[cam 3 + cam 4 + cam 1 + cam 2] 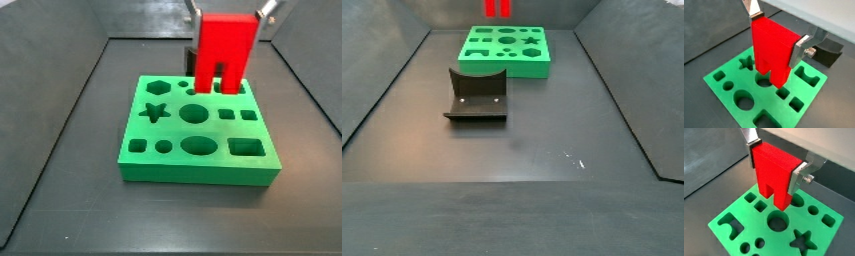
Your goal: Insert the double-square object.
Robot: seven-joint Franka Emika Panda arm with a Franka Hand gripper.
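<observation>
The double-square object (774, 47) is a bright red block, held upright with its two square prongs pointing down. My gripper (776, 35) is shut on its upper body, one silver finger (799, 50) on each side. Both wrist views show this, so the gripper (775, 167) and the block (774, 178) also appear there. The prongs hang well above the green board (724, 85) with its many shaped holes, by the small square holes (761, 206). In a side view the block (225, 50) is over the board's (201, 165) far edge, with the gripper (230, 14) above it. The prongs do not touch the board.
The dark fixture (476, 95) stands on the floor in front of the green board (509, 62); the red block (497, 8) shows at the frame's top edge. The fixture also shows behind the board (827, 52). Grey walls enclose the dark floor (516, 170).
</observation>
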